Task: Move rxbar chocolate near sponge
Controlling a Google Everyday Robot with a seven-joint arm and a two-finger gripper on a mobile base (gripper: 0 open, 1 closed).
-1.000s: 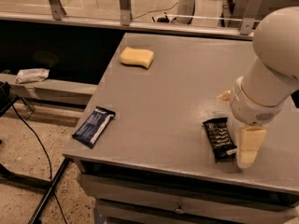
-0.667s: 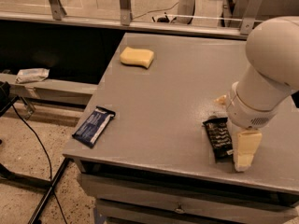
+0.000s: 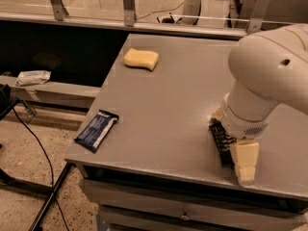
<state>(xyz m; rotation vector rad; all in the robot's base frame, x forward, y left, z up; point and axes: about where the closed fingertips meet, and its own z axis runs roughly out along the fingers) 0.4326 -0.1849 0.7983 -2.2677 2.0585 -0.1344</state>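
Observation:
The rxbar chocolate point(image 3: 221, 141), a flat bar in a black wrapper, lies on the grey table point(image 3: 178, 95) near its front right edge, partly hidden under my arm. My gripper point(image 3: 231, 138) is down over the bar. One pale finger point(image 3: 245, 161) sits at the bar's near end and the other point(image 3: 216, 113) at its far end. The jaws stand open around the bar. The sponge point(image 3: 141, 58), a pale yellow block, lies at the table's far left, well away from the bar.
A dark blue wrapped bar point(image 3: 96, 129) lies at the table's front left corner. A lower bench point(image 3: 57, 88) with a crumpled white packet point(image 3: 32, 77) stands to the left. A railing with glass point(image 3: 144, 4) runs behind the table. Cables point(image 3: 29, 134) trail on the floor.
My arm has moved left and lower over the black bar and now hides more of it. The bar, the sponge and the blue bar have not moved.

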